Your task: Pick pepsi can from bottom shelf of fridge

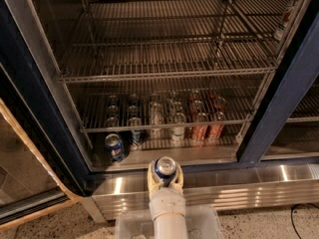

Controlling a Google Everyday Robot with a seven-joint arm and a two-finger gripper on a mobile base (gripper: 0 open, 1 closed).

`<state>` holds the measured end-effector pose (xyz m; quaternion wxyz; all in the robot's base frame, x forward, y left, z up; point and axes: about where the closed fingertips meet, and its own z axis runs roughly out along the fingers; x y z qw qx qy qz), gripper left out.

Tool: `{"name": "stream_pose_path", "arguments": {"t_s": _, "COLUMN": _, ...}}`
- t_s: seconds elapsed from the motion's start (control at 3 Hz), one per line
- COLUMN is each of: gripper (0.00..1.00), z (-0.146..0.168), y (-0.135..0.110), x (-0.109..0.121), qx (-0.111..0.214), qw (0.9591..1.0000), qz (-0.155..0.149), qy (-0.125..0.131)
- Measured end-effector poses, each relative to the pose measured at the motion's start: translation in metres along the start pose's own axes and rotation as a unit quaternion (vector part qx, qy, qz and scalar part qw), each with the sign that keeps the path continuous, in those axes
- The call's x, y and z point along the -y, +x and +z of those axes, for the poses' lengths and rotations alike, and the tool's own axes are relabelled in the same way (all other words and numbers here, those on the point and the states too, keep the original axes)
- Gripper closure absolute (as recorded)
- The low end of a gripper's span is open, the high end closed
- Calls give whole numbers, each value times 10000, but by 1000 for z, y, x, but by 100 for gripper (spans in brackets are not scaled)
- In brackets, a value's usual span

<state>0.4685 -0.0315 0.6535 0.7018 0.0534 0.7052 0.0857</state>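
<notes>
- The pepsi can [166, 166] is in my gripper [165, 175]. It is just in front of the fridge [279, 108], over the shiny kick plate [239, 183]. I see its silver top and blue rim.
- My gripper is clamped on the can and squeezes it from both sides.
- The can is off the bottom shelf [204, 154], so I think the pick is almost done.
- The can is smooth and round. If I move too fast or my hold gets loose, it could slip and fall on the kick plate or the floor [249, 228].
- If I swing to the side, I could bump the blue fridge frame.
- Another blue can [114, 147] stands on the bottom shelf, to the left. Silver-white cans [177, 129] and red cans [207, 128] stand in rows near it.
- The wire racks [169, 63] above are thin metal grids.
- The floor is speckled and hard. The room looks dim.
</notes>
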Motion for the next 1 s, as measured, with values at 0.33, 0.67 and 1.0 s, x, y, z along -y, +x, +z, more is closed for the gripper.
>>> {"name": "stream_pose_path", "arguments": {"t_s": 0.33, "gripper": 100, "z": -10, "y": -31, "x": -4, "qx": 400, "qw": 9990, "qz": -175, "qy": -124}}
{"name": "stream_pose_path", "arguments": {"t_s": 0.67, "gripper": 100, "z": -18, "y": -70, "x": -8, "qx": 755, "qw": 9962, "qz": -279, "qy": -333}}
{"name": "stream_pose_path", "arguments": {"t_s": 1.0, "gripper": 100, "z": -18, "y": -70, "x": -8, "qx": 755, "qw": 9962, "qz": -279, "qy": -333}}
